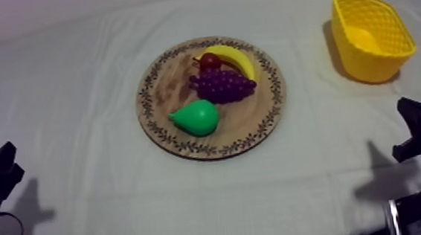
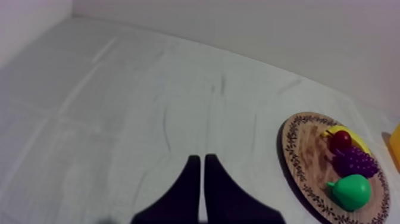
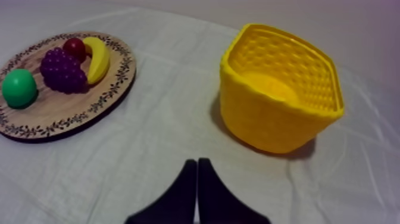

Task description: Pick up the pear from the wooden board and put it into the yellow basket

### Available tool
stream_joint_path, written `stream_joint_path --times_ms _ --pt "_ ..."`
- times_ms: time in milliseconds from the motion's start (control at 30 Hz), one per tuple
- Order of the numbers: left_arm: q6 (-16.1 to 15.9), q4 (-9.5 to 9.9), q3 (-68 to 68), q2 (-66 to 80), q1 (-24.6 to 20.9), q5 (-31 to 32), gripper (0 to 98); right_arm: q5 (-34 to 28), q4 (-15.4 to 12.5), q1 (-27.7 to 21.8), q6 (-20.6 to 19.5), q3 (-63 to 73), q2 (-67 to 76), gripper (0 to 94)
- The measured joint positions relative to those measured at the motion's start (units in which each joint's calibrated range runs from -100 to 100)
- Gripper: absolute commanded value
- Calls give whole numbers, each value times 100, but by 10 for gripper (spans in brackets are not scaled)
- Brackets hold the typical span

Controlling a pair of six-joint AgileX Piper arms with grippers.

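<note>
Wrinkled grey-white cloth [image 1: 68, 89] is covering the whole table, with a pale wall [image 2: 250, 24] running behind it. The round wooden board [image 1: 155, 116] with a patterned leaf rim is sitting mid-table. The green toy pear [image 1: 197, 117] is lying on the board's near-left part, stem end pointing left, just beside the purple bunch of grapes [image 1: 222, 85]; can't tell if they're touching. The yellow curved banana [image 1: 239, 59] is lying along the board's far side behind the grapes, and the small red fruit [image 1: 210, 60] is sitting against the banana's left end. So the pear is sitting on the board, not in the basket.

The yellow plastic basket [image 1: 372, 64] with lattice walls is standing upright at the far right of the table, well apart from the board.

The left gripper [image 2: 199, 159] is showing its fingers pressed together as a narrow wedge, gripping nothing, and is hovering over bare cloth with the board well off to one side. The right gripper [image 3: 196, 161] is likewise showing a narrow wedge with nothing between the fingers, pointing over bare cloth toward the gap between board and basket. In the top view both arms are sitting low at the near left and right edges, well apart from the fruit.
</note>
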State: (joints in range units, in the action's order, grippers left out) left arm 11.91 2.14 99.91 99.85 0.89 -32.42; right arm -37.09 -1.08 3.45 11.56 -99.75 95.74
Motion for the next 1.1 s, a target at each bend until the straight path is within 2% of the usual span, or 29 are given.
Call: stream_joint_path --times_ms 367,467,567,833,933,1000,1100 --pt "0 0 0 0 0 0 1 0 0 26 0 0 0 4" --pt "0 0 0 0 0 0 1 -75 18 173 -6 17 0 4" --pt "0 0 0 0 0 0 1 -426 108 441 -187 150 -15 9" --pt "0 0 0 0 0 0 1 -1111 1279 1523 -1117 660 -806 24" --pt "0 0 0 0 0 0 1 -1261 1618 1851 -1326 1020 -1262 14" --pt "0 0 0 0 0 0 1 -1487 1743 2015 -1374 1361 -1571 9" --pt "0 0 0 0 0 0 1 -1838 1687 2209 -1339 1950 -2123 6"
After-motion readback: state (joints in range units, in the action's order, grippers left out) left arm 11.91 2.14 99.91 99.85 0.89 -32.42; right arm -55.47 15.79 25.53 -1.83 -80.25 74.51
